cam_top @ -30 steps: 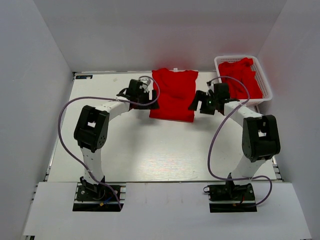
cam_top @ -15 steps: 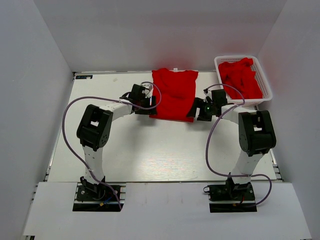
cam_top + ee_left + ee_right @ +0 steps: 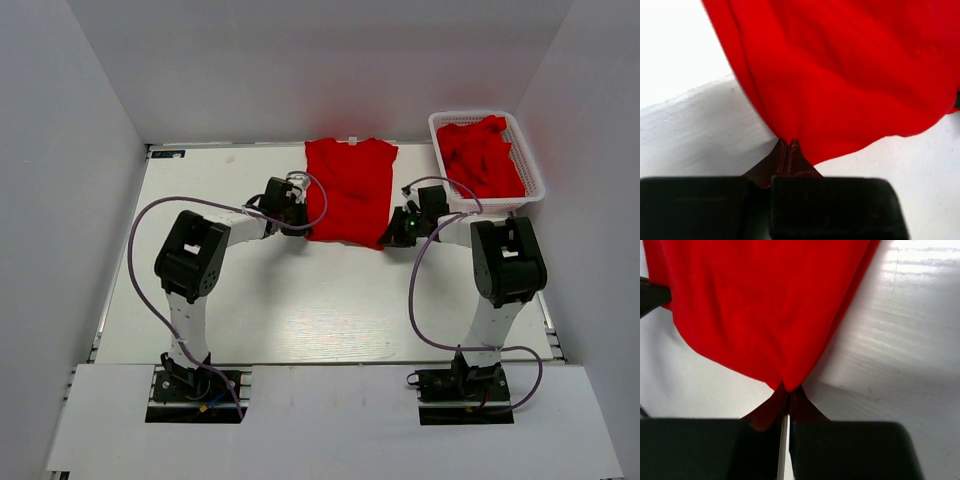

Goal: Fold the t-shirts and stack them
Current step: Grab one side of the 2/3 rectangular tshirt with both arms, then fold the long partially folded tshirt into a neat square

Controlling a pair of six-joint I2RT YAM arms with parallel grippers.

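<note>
Red t-shirt (image 3: pixel 350 190), near corners hidden where left end effector (image 3: pixel 788 145) and right end effector (image 3: pixel 788 389) pinch it; white desk (image 3: pixel 300 300), white walls (image 3: pixel 300 70).

Your left gripper (image 3: pixel 788 145): jaws pinched on a corner of the red t-shirt (image 3: pixel 850 75); white counter (image 3: pixel 685 135) lies beneath that t-shirt.

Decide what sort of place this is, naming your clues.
Likely a robotics lab test cell: left arm and right arm bolted to a white table, plain walls around it, red t-shirts in a basket.
</note>
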